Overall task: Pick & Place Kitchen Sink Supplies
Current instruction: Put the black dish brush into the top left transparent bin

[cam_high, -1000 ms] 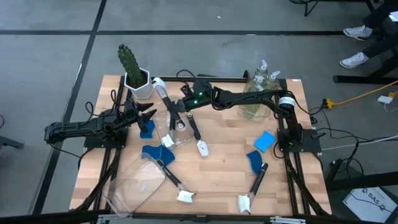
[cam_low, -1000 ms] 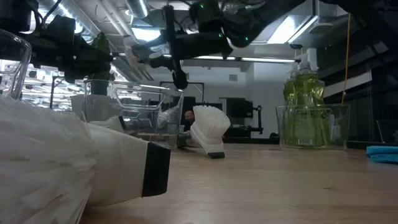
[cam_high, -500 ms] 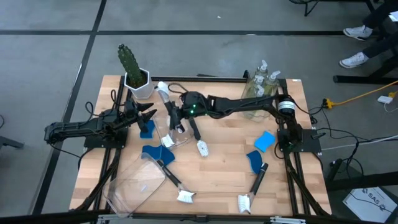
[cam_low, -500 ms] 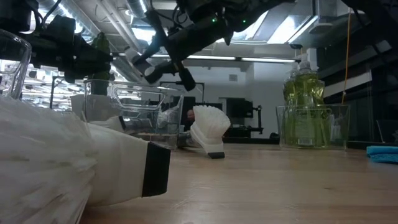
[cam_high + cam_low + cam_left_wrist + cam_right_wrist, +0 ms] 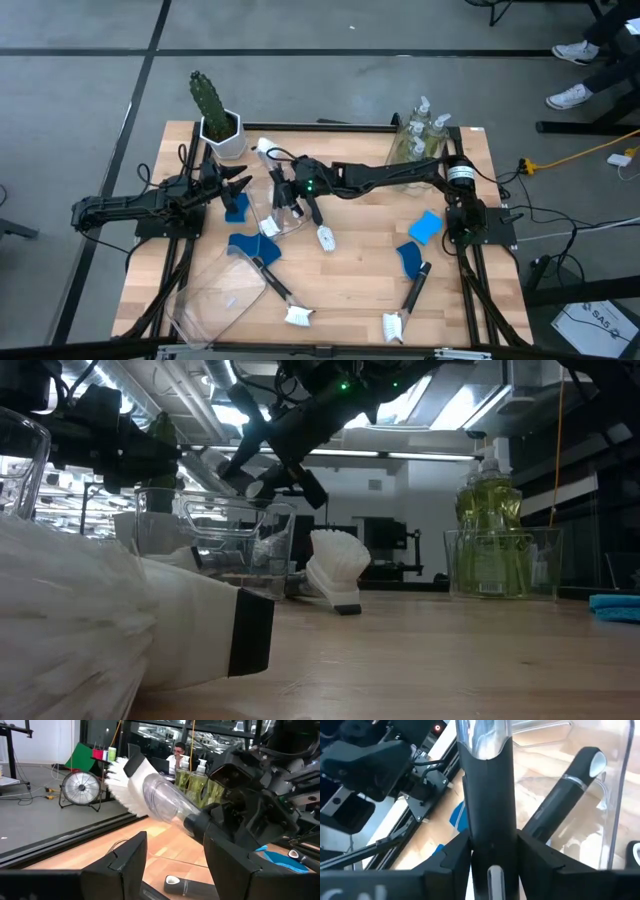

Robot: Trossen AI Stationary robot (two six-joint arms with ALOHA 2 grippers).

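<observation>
My right gripper [image 5: 285, 190] reaches across from the table's right and is shut on a dish brush [image 5: 270, 160]. The brush's white head [image 5: 265, 148] points toward the cactus, above the upright clear bin [image 5: 262, 212]. In the left wrist view the brush head [image 5: 125, 772] and its clear neck show close ahead. My left gripper [image 5: 243, 180] waits open beside the bin's left side, over a blue sponge [image 5: 236, 207]. Other brushes [image 5: 315, 215], [image 5: 275, 285], [image 5: 410, 300] and sponges [image 5: 425, 225], [image 5: 408, 258] lie flat on the table. My right gripper pinches the brush's black handle [image 5: 487, 805] between its two fingers, which lie across it. It comes from the table's right, slanting down. The brush is lifted clear and tilted, white head [image 5: 125, 772] high toward the far left, handle end low over the bin.
Soap bottles [image 5: 420, 135] stand in a clear bin at the far right. A potted cactus [image 5: 212, 110] stands at the far left corner. A second clear bin [image 5: 225, 290] lies on its side near the front left. Another brush handle [image 5: 570, 790] shows through the bin's clear wall.
My right gripper has come down a little, staying over the upright bin. It has tipped, so the brush has gone from about level to slanting, head up and handle end down. The left arm has kept still.
</observation>
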